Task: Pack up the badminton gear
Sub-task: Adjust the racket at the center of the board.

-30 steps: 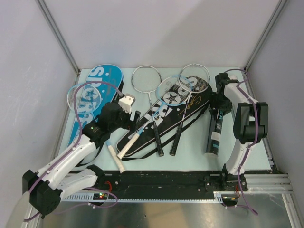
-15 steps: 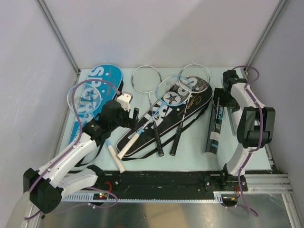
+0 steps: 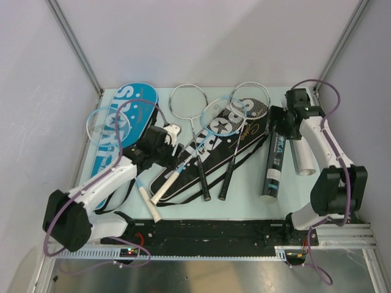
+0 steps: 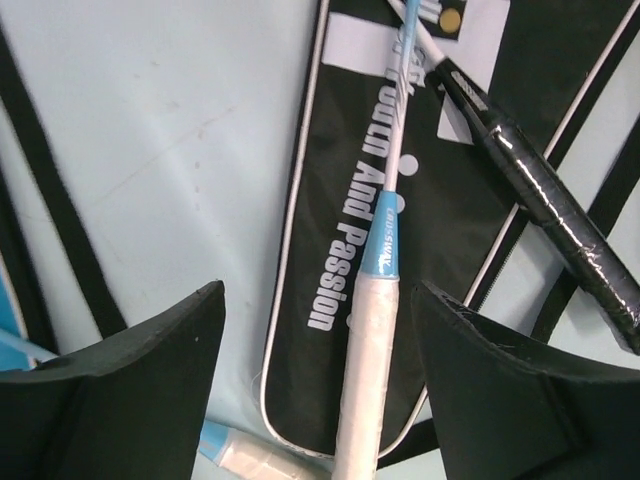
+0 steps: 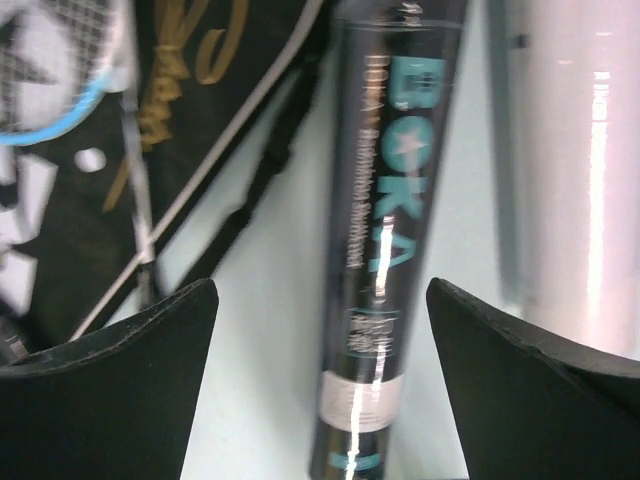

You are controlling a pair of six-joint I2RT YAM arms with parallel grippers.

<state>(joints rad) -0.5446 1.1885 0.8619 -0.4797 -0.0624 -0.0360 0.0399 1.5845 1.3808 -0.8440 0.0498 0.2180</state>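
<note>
Right wrist view: black shuttle tube (image 5: pixel 375 230) lies centred below the wide-open right claw (image 5: pixel 320 292)

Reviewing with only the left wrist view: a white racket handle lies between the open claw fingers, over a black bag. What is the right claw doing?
Observer: The right claw hangs open over a black tube, with a gap on each side.
Operator: Is anything else near that tube?
Observer: A white tube lies beside it, on its right.
</note>
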